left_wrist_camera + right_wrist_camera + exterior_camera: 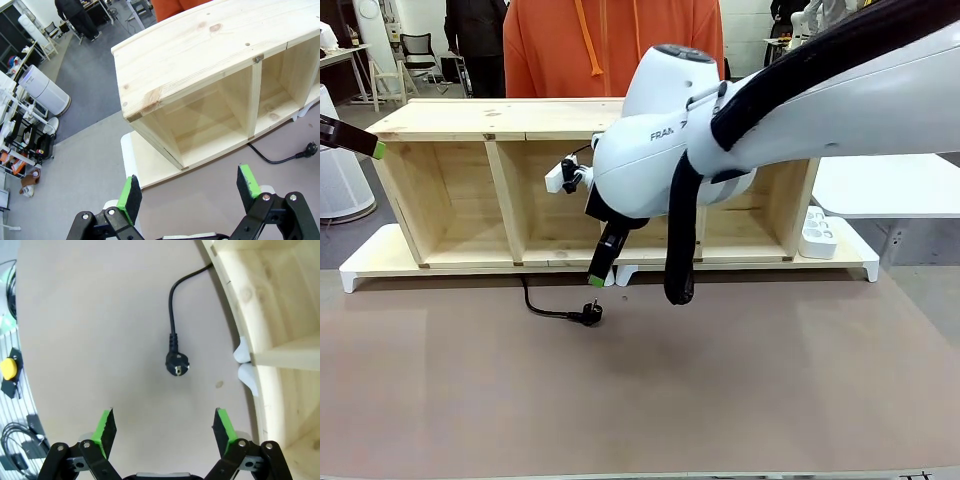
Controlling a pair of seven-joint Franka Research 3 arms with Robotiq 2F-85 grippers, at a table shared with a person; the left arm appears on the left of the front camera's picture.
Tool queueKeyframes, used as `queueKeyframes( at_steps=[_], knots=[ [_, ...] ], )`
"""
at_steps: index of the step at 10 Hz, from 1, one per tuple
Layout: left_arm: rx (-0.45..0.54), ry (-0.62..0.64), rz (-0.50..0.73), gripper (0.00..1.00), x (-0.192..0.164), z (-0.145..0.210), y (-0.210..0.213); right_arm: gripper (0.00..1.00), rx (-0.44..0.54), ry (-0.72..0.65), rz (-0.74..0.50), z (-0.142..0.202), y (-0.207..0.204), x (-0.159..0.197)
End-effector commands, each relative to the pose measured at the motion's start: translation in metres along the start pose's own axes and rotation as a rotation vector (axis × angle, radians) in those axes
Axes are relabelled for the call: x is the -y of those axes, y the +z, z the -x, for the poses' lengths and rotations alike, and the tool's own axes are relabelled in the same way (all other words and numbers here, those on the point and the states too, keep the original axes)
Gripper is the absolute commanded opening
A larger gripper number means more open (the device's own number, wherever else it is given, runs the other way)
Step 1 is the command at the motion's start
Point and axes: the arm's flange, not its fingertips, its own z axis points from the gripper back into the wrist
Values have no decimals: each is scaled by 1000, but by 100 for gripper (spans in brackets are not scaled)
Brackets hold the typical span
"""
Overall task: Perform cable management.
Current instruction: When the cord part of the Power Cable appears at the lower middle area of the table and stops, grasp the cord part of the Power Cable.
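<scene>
Black cable (171, 305) is lying loose on the brown surface (740, 380) — coming out at the lower front edge of the pine shelf unit (505, 120), curving, and ending in its plug (177, 363). The plug is resting flat on the surface just in front of the shelf.

Right fingers (106, 427) are hanging spread wide above the surface, pointing down, nothing between them. The plug is sitting ahead of the tips, roughly centred between them, not touching. In the front view the right arm (800, 110) is reaching across the middle, its finger tip hovering just above and beside the plug.

Left fingers (130, 199) are standing spread and empty too — off at the shelf's left end, well apart from the cable.

Shelf unit is sitting on a white base (380, 250). A person in an orange hoodie (610, 40) is standing behind the shelf.
</scene>
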Motion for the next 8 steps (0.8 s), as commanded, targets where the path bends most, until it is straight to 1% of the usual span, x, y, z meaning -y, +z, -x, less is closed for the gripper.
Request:
queueKeyframes(
  at_steps=[1,4,5,8],
  knots=[
    [6,-1,-4,100,0,-1,-1,100,3,6,37,-6,-11,13],
    [6,-1,-4,100,0,-1,-1,100,-1,-14,74,-14,-20,12],
    [6,-1,-4,100,0,-1,-1,100,-2,12,22,-5,-17,15],
    [6,-1,-4,100,0,-1,-1,100,-2,12,22,-5,-17,15]
  ],
)
